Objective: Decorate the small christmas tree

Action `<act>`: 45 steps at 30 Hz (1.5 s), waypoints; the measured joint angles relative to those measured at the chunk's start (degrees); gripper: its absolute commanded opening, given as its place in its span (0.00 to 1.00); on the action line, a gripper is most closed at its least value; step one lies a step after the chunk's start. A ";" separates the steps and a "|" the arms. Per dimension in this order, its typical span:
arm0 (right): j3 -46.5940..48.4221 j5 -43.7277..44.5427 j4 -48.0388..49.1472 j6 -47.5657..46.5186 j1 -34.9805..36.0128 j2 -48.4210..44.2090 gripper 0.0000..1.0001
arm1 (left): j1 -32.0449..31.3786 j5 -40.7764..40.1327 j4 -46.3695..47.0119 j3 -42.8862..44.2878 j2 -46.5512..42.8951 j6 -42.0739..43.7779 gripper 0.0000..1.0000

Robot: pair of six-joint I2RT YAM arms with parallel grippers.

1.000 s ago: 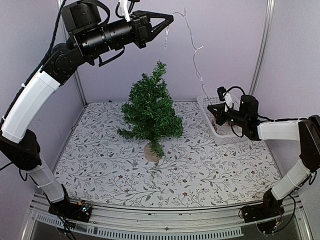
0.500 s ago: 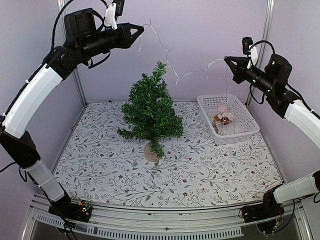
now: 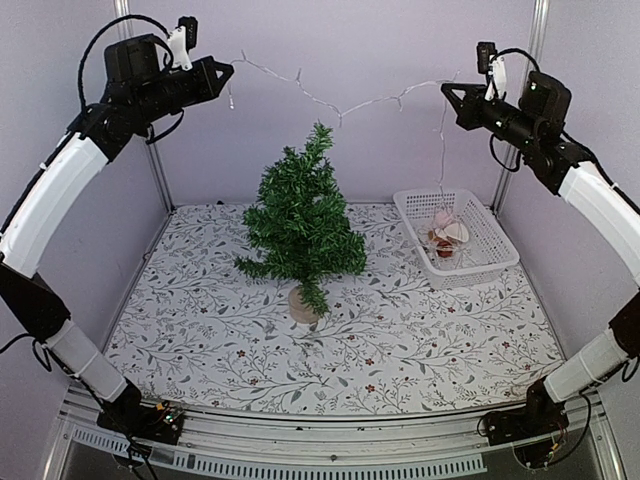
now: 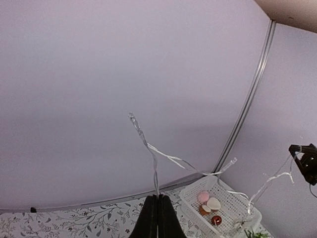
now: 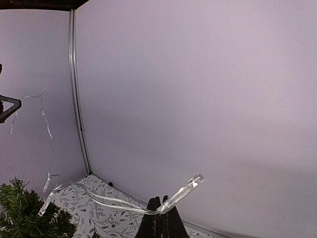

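The small christmas tree (image 3: 300,225), dark green on a pale wooden stump, stands mid-table; its top shows in the right wrist view (image 5: 25,213). A clear string of lights (image 3: 340,105) hangs stretched high above the tree between both grippers. My left gripper (image 3: 228,70) is shut on one end of the string (image 4: 156,173), up at the far left. My right gripper (image 3: 447,92) is shut on the string near its other end (image 5: 181,196), up at the far right. A loose tail of the string (image 3: 441,160) hangs down from there toward the basket.
A white perforated basket (image 3: 490,265) sits at the far right of the table with pink, white, brown and red ornaments (image 3: 445,232) in it; it also shows in the left wrist view (image 4: 233,203). Metal frame posts (image 3: 525,100) stand at the back corners.
My right gripper rose from the basket to high at the right with the string. My left gripper moved left. The string went from hanging slack to stretched above the tree.
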 measured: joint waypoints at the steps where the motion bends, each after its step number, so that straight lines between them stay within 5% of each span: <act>1: 0.09 -0.15 -0.98 0.68 0.00 0.96 0.00 | 0.37 -0.24 -0.72 -1.42 -0.90 -0.20 0.00; 12: 0.07 -2.14 -11.23 2.58 1.86 7.54 0.00 | 2.27 -5.07 -8.79 -15.65 -10.36 -1.44 0.00; 25: 0.09 -5.16 -15.13 2.10 3.93 8.68 0.00 | 1.70 -2.38 -18.25 -22.71 -17.88 0.48 0.00; 45: 0.09 -9.55 -16.28 1.18 6.03 8.66 0.00 | -13.25 13.77 -28.98 -25.20 -24.48 3.87 0.00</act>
